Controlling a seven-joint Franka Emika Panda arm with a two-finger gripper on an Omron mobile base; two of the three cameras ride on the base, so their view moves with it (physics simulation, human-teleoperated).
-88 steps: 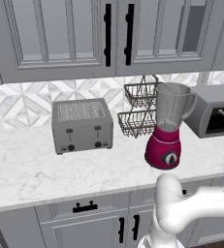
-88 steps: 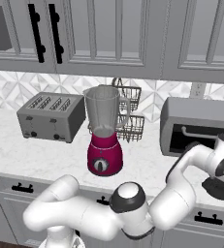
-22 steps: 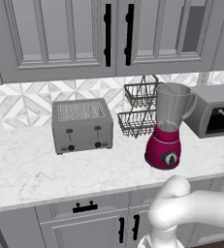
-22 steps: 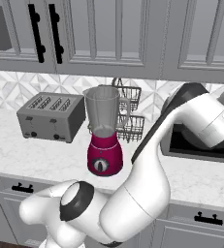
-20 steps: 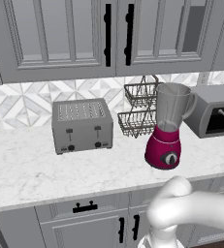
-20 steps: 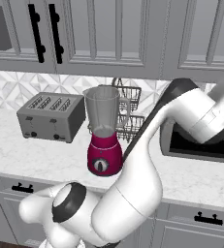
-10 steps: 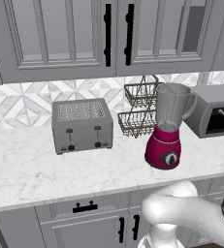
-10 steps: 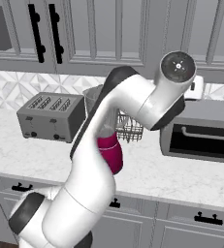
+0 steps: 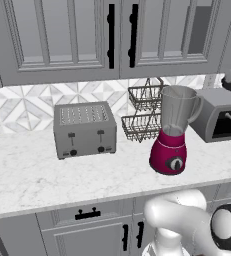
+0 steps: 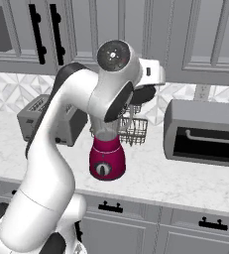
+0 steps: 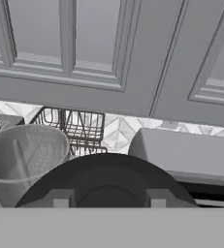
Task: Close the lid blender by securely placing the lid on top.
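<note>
The gripper is clamped on the lid, a round black disc lying across the bottom of the hand view just in front of the fingers. In the right base view, the lid is held in the air beside the upper part of the blender. The blender stands on the counter with its jar rim uncovered, just in front of the wire basket rack.
</note>
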